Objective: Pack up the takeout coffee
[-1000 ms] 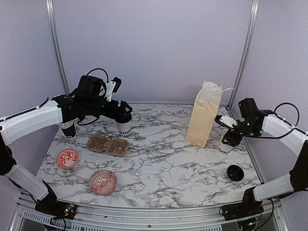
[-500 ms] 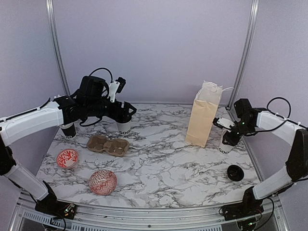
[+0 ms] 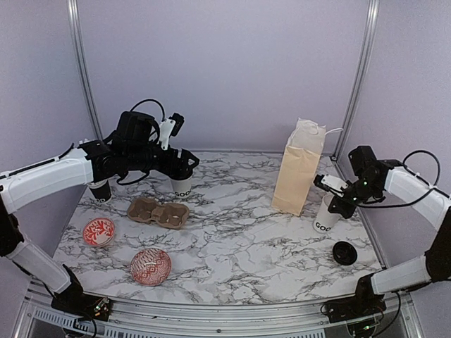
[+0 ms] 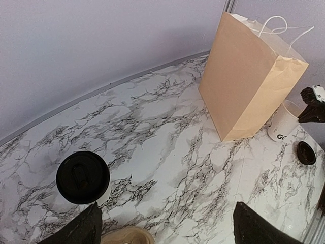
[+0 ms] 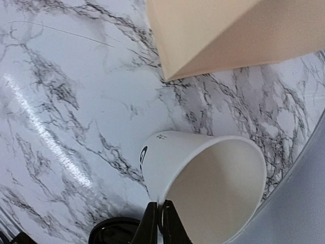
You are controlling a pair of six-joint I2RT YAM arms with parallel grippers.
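Your right tool (image 3: pixel 341 202) is clenched on the rim of the lidless cup (image 3: pixel 325 217), at the desk's (image 3: pixel 239 246) 3 o'clock edge, near the paper bag (image 3: pixel 299 169). Its loose lid (image 3: pixel 344 252) lies at the cup's 5 o'clock. Your left tool (image 3: pixel 181 166) hangs released, fingers spread, over the lidded cup (image 3: pixel 182 186) at 10 o'clock.

I judge you are gathering cups. Next, lid the open one and seat each in the two-well carrier (image 3: pixel 158 212), empty at 9 o'clock.

Count three cups, including a third cup (image 3: pixel 99 190) at far 9 o'clock, one carrier, two patterned bowls (image 3: pixel 99 231) and one bag.
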